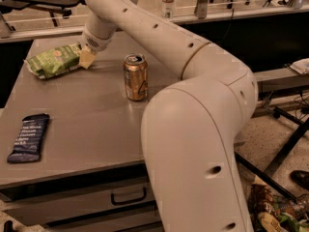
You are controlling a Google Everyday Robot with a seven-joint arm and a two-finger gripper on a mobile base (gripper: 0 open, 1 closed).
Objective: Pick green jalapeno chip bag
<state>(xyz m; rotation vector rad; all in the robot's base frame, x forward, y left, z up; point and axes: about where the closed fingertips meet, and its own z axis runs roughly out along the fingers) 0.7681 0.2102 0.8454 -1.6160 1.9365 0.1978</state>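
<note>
Judging step as grasp: bag (pixel 52 61) upper left on table (pixel 96 129), hand (pixel 87 58) at its right end, touching or just beside. Hand open or closed: cannot tell. Seat over crinkled edge, lift straight, avoid can (pixel 135 77).

The hand (pixel 88 58) hides one end of the green jalapeno chip bag (pixel 52 62).

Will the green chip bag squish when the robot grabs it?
Probably: the green jalapeno chip bag looks crinkled, so it should dent and feel light. Lying flat, it likely won't roll. The gripper is at its right end.
</note>
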